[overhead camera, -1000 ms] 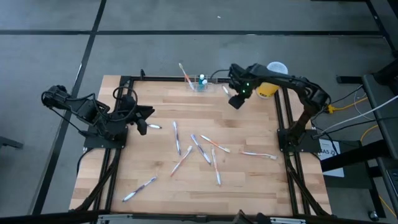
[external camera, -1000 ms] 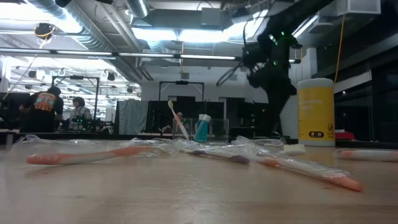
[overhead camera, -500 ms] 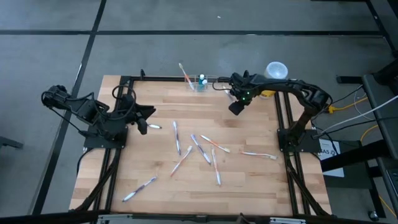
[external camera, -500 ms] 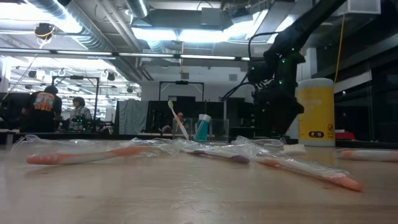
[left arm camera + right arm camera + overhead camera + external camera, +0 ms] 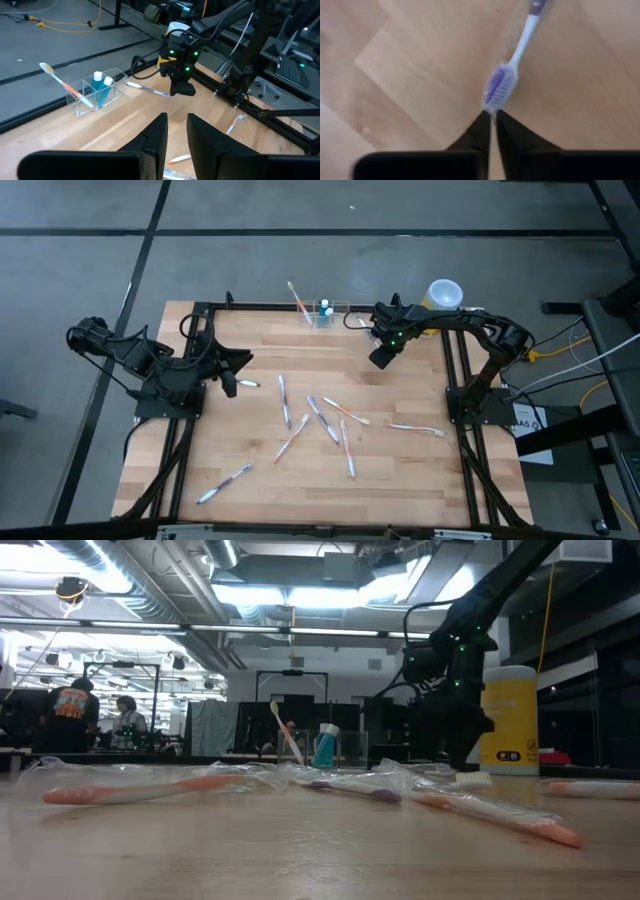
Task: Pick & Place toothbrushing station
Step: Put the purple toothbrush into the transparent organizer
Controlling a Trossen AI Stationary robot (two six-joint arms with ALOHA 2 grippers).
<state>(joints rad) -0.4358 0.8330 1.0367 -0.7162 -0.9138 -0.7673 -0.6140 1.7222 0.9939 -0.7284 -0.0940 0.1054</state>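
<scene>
Hanging low over the far right part of the counter (image 5: 400, 470), the right tool (image 5: 379, 358) has its two dark fingers (image 5: 481, 131) drawn almost together, only a thin slit between them, with nothing caught in it. Just past their tips lies a white toothbrush with purple bristles (image 5: 507, 80), flat on the wood, its head nearest the fingers; whether the tips touch it I cannot tell.

The toothbrushing station (image 5: 326, 313) sits at the far edge of the counter, near the middle, a little to the left of that tool. It is a clear, low box (image 5: 95, 90) with a blue tube standing in it and an orange-handled brush (image 5: 65, 84) leaning out over one end.

A yellow cylinder with a white top (image 5: 508, 720) stands at the far right corner, beside the right arm.

The left tool (image 5: 230, 384) waits over the left side of the counter, well apart from the station, its fingers (image 5: 155, 137) a narrow gap apart and empty.

Loose toothbrushes, some in clear wrappers (image 5: 332, 420), lie scattered across the middle of the counter. Two people (image 5: 68, 718) stand far back in the room
</scene>
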